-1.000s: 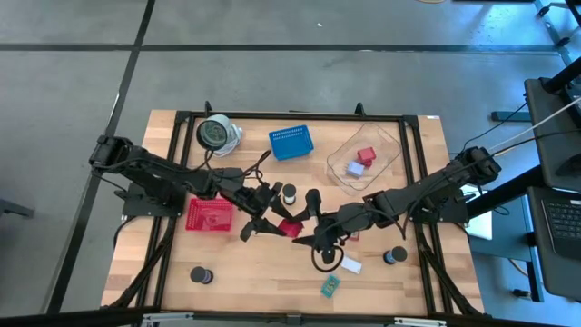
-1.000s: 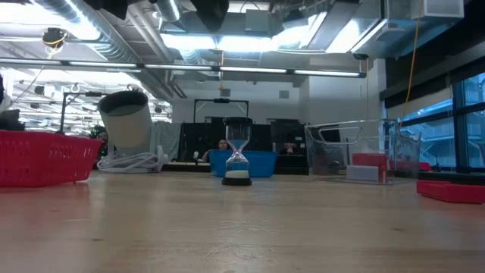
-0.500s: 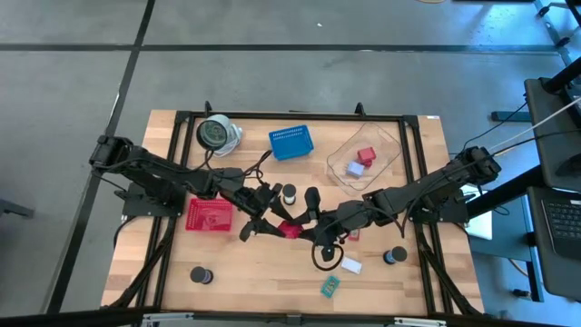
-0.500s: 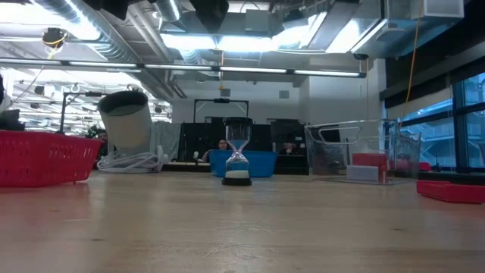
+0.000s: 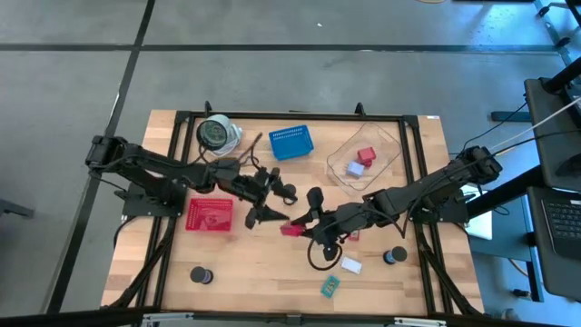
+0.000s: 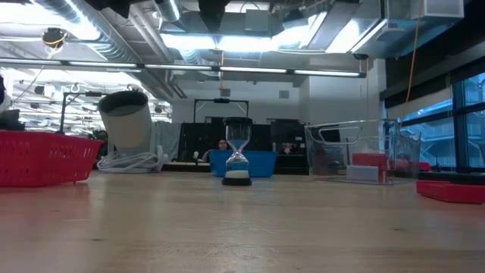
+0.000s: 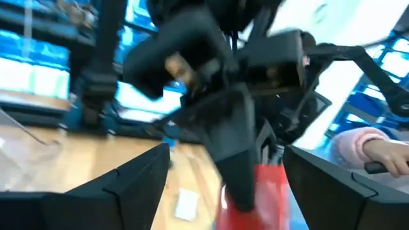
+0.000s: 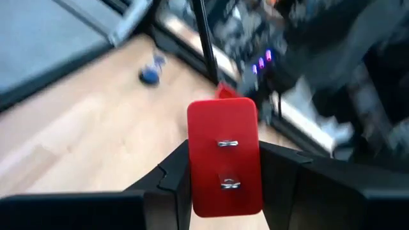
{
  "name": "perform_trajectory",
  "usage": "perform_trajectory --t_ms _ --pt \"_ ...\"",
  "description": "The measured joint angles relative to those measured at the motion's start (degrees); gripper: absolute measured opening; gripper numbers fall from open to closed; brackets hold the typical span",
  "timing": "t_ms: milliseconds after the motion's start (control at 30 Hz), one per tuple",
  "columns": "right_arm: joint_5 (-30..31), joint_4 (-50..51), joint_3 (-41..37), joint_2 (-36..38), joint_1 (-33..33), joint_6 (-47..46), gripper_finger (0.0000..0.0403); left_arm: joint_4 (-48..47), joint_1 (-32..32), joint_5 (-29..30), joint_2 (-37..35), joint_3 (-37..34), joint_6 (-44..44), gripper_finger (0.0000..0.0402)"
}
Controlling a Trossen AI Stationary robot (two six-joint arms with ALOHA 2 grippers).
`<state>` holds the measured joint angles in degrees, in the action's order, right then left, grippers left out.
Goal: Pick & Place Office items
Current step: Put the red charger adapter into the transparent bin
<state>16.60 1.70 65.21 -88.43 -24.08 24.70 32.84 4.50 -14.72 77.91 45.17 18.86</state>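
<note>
Since the earlier frames, left claw [image 5: 270, 202] has drawn back toward the upper left of the high view, away from the red block, uncovering less of the sand timer it stood beside; right claw [image 5: 301, 224] has barely moved with the block. Item: red block [image 5: 291, 229], flat, with two metal staples on its face [image 8: 224, 155]; held at centre of the worktop [image 5: 254, 272], just right of the red tray [image 5: 210, 214]. Right claw: closed on the block, one finger on each long edge, as its wrist view shows. Left claw: open, fingers spread, holding nothing, facing the block from just above and left. Other pieces: one sand timer lower left [image 5: 201, 274], one lower right [image 5: 394, 256], white block [image 5: 351, 264], teal block [image 5: 329, 286]. Containers: blue basket [image 5: 290, 142] top centre; clear tub [image 5: 364, 159] upper right, already holding a red cube and a pale block. Handling note: the block probably goes to a container; keep the grip centred, lift clear of the left claw before crossing, and release low over the bin.
</note>
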Motion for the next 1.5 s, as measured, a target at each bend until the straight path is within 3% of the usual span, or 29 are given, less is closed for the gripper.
perform_trajectory --t_ms 300,467,567,667,800,1000,1233,1500 --pt "11.58 25.68 0.0 10.07 1.59 -25.17 0.0123 -9.81 -6.07 0.6 -8.73 0.01 -2.55 0.0303" --pt "28.11 43.15 0.02 15.34 6.72 -49.16 0.0123 -15.82 -6.94 3.29 -10.83 0.04 -2.02 0.0301" --pt "28.85 55.53 0.04 16.36 11.97 -63.55 0.0123 -18.13 -6.89 3.26 -11.01 0.04 -2.04 0.0301" --pt "26.57 64.33 -1.04 16.3 17.73 -71.66 0.0124 -19.4 -6.49 3.21 -11.06 0.04 -1.68 0.03" --pt "18.25 61.79 -6.08 16.12 25.39 -71.59 0.0125 -19.46 -5.16 3.17 -11.06 0.04 -1.62 0.03" --pt "6.84 48.85 -15.07 15.92 33.43 -66.54 0.0125 -19.47 -2.58 3.09 -11.03 0.04 -1.54 0.03" --pt "0.89 42.28 -19.71 15.92 38.27 -63.45 0.0127 -19.45 -0.66 3.03 -11.03 0.04 -1.43 0.03" --pt "0.68 38.37 -21.18 15.92 40.62 -61.08 0.0158 -19.43 -0.68 3.04 -11.03 0.04 -0.08 0.03"
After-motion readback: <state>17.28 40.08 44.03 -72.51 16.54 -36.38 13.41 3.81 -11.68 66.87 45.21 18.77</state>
